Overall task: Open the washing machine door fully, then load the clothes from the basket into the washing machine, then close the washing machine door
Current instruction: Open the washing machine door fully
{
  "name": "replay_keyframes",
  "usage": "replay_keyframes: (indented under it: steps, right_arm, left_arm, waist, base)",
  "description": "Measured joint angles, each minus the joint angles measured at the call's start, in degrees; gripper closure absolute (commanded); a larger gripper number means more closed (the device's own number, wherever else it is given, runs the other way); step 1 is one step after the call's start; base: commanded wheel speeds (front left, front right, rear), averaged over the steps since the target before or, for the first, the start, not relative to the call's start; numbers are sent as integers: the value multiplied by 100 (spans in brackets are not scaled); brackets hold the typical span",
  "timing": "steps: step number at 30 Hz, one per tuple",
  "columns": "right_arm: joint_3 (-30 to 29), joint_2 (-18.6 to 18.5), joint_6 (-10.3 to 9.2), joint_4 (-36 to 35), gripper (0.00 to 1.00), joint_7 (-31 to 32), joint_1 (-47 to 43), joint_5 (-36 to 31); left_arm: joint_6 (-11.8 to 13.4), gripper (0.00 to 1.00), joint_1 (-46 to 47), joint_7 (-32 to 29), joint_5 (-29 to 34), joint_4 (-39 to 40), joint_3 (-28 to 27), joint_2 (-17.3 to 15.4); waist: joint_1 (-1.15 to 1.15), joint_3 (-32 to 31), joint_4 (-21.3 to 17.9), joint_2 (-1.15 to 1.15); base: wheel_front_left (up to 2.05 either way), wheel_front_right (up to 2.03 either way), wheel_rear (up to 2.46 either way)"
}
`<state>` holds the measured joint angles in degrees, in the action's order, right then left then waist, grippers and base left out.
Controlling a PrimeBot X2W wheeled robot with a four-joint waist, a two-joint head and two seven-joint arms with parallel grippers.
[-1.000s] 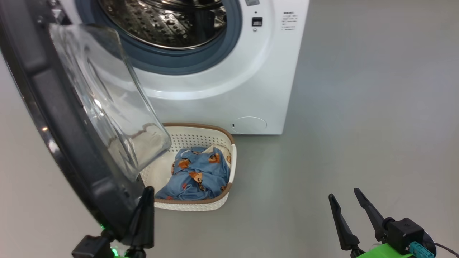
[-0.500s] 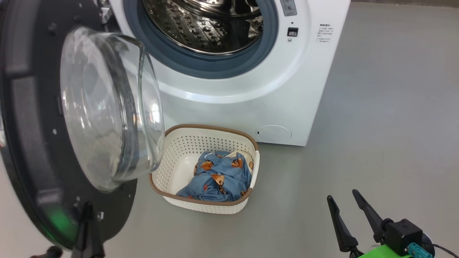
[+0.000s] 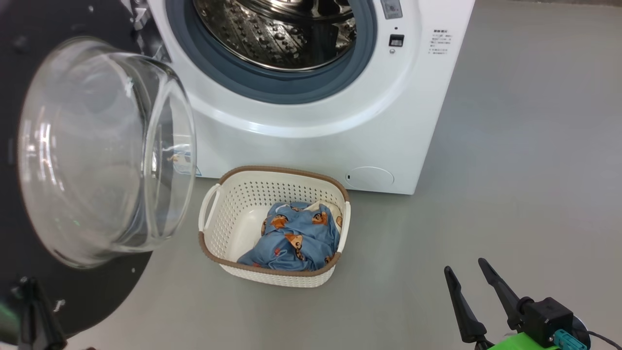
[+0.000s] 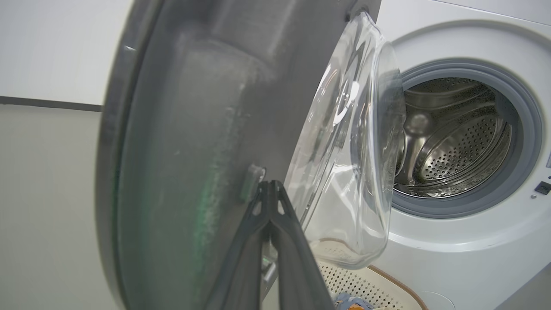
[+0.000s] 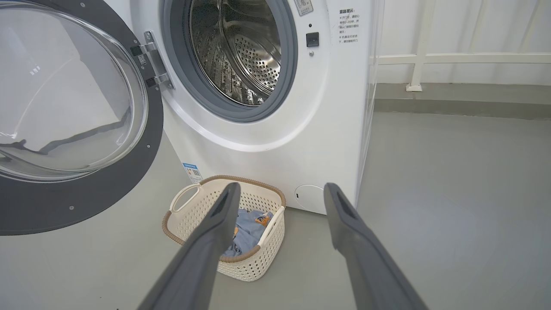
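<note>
The washing machine [image 3: 311,141] body is seen as white, smooth and glossy; metal or plastic cannot be told. The drum [image 3: 277,34] is made of shiny perforated steel. The gasket [image 3: 272,87] is noted as grey matt rubber. The washing machine door [image 5: 86,202] is edged in smooth black plastic, and its window [image 3: 97,155] is formed of clear glossy glass. The basket [image 3: 262,192] is moulded in cream perforated plastic, rimmed with a brown braid. The clothes [image 3: 296,238] are made of soft, creased, matt blue cloth. The floor [image 3: 486,194] is finished grey and smooth, with a faint sheen.
</note>
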<state>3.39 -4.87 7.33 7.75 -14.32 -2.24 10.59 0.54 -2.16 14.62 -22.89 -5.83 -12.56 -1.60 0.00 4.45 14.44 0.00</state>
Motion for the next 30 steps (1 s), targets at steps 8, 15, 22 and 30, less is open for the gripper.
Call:
replay_keyframes:
  steps: [8, 15, 22, 30]
  right_arm:
    - [-1, -91, 0, 7, 0, 1, 15, 18]
    - [-25, -189, 0, -16, 0, 1, 35, 27]
    - [-25, -276, 0, -111, 0, 9, 159, 59]
    - [-26, -454, 0, -341, 0, 97, 292, 59]
  left_arm:
    - [-282, 100, 671, 3, 21, -637, -771, 0]
    - [-248, 100, 1267, 1, -8, -995, -1792, -1]
    - [-443, 100, 1895, 3, -2, -1611, -2318, -253]
    - [-586, 100, 2525, 9, 143, -2261, -2664, -525]
  waist:
    - [0, 215, -136, 0]
    - [0, 429, -211, 0]
    - [1, 644, -210, 0]
    - [1, 949, -231, 0]
  base:
    - [0, 0, 0]
    - [0, 0, 0]
    - [0, 0, 0]
    - [0, 0, 0]
